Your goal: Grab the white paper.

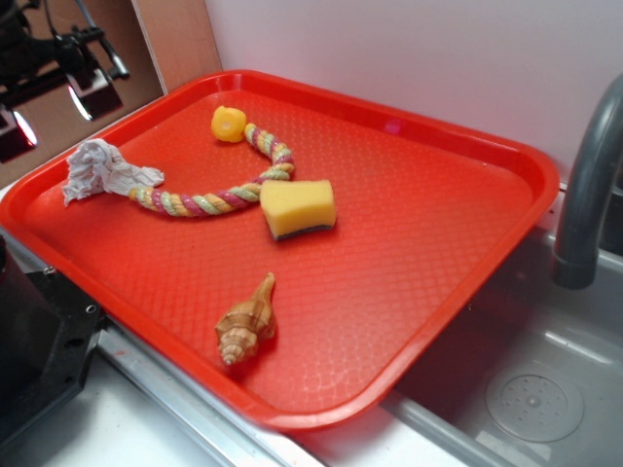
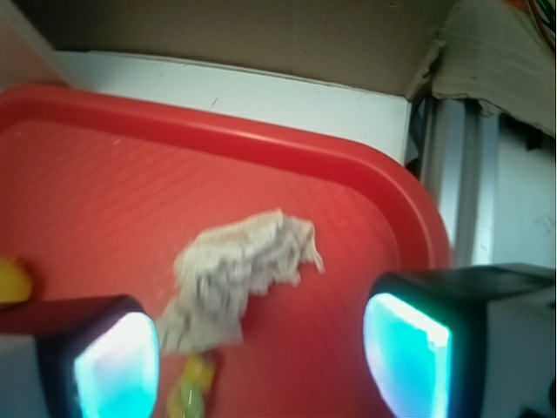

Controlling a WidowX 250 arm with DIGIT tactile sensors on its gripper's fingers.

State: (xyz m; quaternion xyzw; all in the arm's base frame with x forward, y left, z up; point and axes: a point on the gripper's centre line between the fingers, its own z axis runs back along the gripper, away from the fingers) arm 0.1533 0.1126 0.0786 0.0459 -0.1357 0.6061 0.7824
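The white paper (image 1: pixel 102 170) is a crumpled wad lying near the far left corner of the red tray (image 1: pixel 438 243). In the wrist view the white paper (image 2: pixel 244 266) lies ahead of the gap between my two fingers, closer to the left fingertip (image 2: pixel 113 366) than to the right one. My gripper (image 2: pixel 261 361) is open and holds nothing. From the exterior view my gripper (image 1: pixel 49 112) hangs above and behind the tray's left corner, apart from the paper.
A pastel braided rope (image 1: pixel 219 199) runs from the paper toward a yellow ball (image 1: pixel 229 124). A yellow sponge (image 1: pixel 298 208) and a brown seashell (image 1: pixel 248 323) also lie on the tray. A grey faucet (image 1: pixel 589 185) and a sink basin (image 1: pixel 531 399) are at the right.
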